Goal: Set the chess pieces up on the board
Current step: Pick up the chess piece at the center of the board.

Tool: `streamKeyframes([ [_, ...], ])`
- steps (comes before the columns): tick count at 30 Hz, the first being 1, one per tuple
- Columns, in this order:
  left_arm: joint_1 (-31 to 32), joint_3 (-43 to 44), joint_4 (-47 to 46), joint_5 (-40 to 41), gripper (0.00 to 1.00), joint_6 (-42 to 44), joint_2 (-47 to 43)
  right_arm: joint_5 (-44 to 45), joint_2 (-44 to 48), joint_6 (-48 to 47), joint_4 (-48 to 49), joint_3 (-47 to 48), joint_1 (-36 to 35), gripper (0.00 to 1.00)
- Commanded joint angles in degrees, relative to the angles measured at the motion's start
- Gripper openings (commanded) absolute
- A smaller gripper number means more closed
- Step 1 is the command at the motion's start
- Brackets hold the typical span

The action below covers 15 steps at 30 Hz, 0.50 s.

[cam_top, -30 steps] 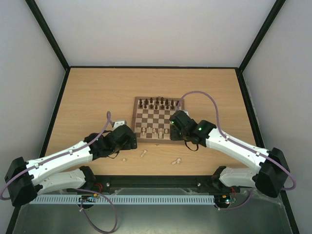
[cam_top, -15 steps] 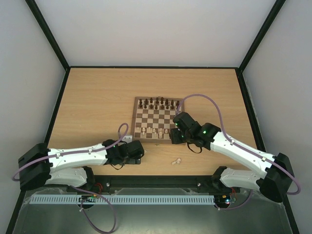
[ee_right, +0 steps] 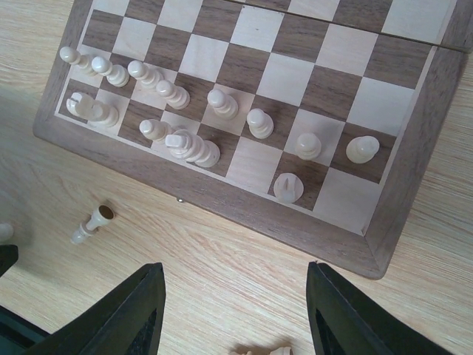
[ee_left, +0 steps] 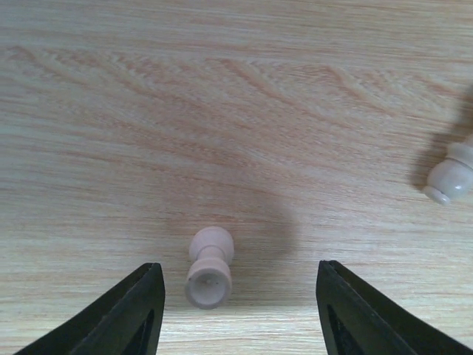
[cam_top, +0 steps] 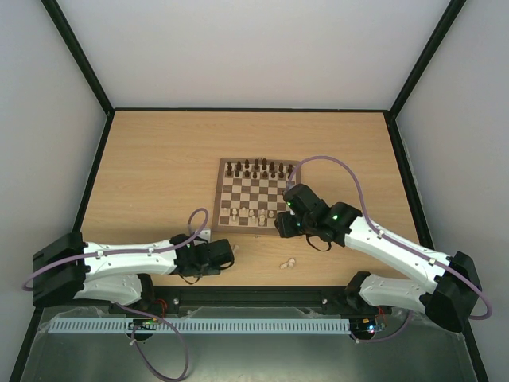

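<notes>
The board (cam_top: 253,191) lies mid-table, with several pale chess pieces (cam_top: 250,215) on its near two rows. They stand or lean there in the right wrist view (ee_right: 191,146). My left gripper (cam_top: 225,255) is low over the table in front of the board's near left corner. Its jaws (ee_left: 238,281) are open around a pale pawn (ee_left: 210,266) that lies on its side, touching neither finger. A second pale piece (ee_left: 449,174) lies to its right. My right gripper (ee_right: 235,277) hangs open and empty just in front of the board's near edge (ee_right: 295,222).
Dark pieces (cam_top: 258,168) line the board's far rows. Loose pale pieces lie on the table in front of the board (cam_top: 288,262), one with a hollow base (ee_right: 92,224). The table's front edge and the arm bases are close behind the left gripper.
My left arm has swung right and down towards the front edge, over the loose pieces, and its jaws have narrowed. My right gripper has drawn back a little from the board.
</notes>
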State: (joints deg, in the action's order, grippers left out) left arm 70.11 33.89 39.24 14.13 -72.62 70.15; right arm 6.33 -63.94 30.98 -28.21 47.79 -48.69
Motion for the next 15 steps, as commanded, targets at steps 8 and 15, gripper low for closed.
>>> streamKeyframes([
  [8, -1.25, -0.99, 1.44, 2.14, 0.44, 0.19, -0.43, -0.37, 0.84, -0.66, -0.70, -0.80, 0.30, 0.53],
  [15, -2.24, -1.76, 1.49, 2.31, 0.31, 0.88, -1.43, -0.24, 0.84, -0.59, -0.66, -0.88, 0.34, 0.53],
])
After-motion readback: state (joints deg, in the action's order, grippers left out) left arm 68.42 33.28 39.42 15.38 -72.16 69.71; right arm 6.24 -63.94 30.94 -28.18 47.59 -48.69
